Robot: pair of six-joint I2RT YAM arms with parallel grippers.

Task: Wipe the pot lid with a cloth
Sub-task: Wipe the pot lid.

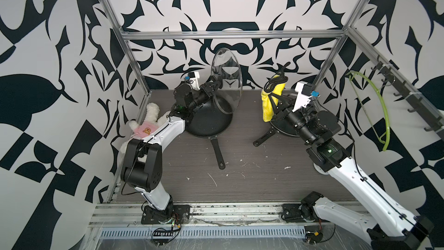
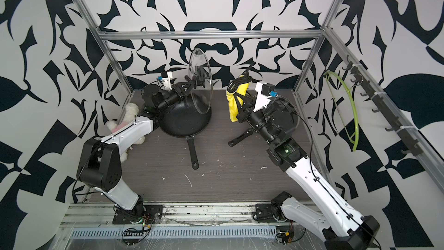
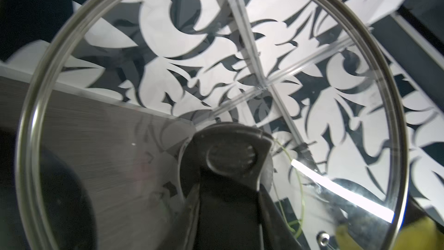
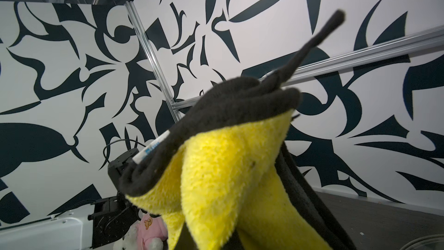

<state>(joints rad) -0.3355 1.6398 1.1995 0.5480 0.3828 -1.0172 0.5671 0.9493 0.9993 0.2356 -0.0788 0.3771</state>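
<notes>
A clear glass pot lid [image 1: 225, 78] [image 2: 200, 78] stands on edge in the air above a black frying pan [image 1: 209, 121]. My left gripper [image 1: 217, 85] [image 2: 192, 83] is shut on its black knob [image 3: 230, 157], which sits between the fingers [image 3: 271, 212] in the left wrist view, where the glass [image 3: 216, 68] fills the picture. The cloth [image 1: 269, 109] [image 2: 232, 109] [image 4: 228, 176], yellow with black edging, hangs bunched from my right gripper [image 1: 275, 98] [image 2: 240, 98], which is shut on it. It is to the right of the lid and apart from it.
A second black pan [image 1: 286, 126] lies under the right arm, its handle [image 1: 263, 139] pointing forward. A white plush toy in pink [image 1: 146, 126] lies at the left wall. A green hanger [image 1: 382, 107] hangs from a hook rail on the right wall.
</notes>
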